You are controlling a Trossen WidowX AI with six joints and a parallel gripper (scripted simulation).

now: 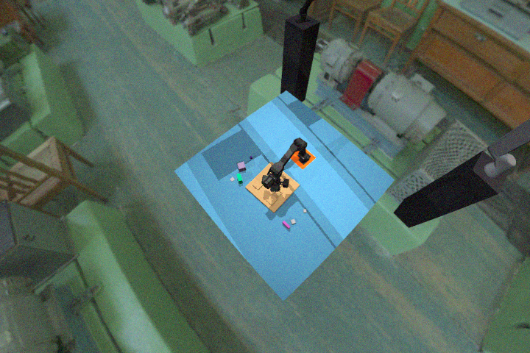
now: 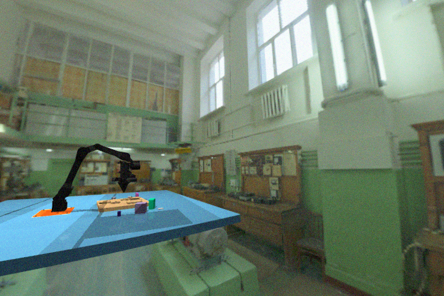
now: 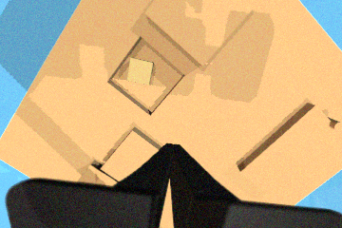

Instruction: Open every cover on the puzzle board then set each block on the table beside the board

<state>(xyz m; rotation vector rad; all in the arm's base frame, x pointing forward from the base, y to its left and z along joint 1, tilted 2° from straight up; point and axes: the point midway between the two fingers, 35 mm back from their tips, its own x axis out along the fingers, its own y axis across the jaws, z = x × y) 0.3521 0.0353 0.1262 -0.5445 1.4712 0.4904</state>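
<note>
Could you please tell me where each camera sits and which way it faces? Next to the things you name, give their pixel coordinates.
Top: high above the blue table [image 1: 274, 257] [image 2: 208, 223], looking down; the whole arm [image 1: 288, 158] [image 2: 74, 167] shows.
Exterior: beside the table near tabletop height, looking across it; the arm in profile.
Wrist: on the arm, facing the puzzle board [image 1: 274, 206] [image 2: 105, 207] [image 3: 202, 123]; only the end effector's fingers show.
Top and exterior share the orange base plate [image 1: 311, 158] [image 2: 37, 214].

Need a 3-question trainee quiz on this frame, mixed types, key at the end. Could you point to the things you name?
1. True or false: the gripper [image 1: 275, 189] [image 2: 124, 191] [image 3: 172, 150] is clamped on a block.
2. Multiple choice: what lies in the open well [image 3: 160, 97] of the puzzle board [image 1: 274, 207] [image 2: 105, 208] [image 3: 293, 62]?
A) a green block
B) a pale yellow block
C) a magenta block
3. Fill in: the arm's base stands on an ____ patch.

Key: 1 false; 2 B; 3 orange
</note>
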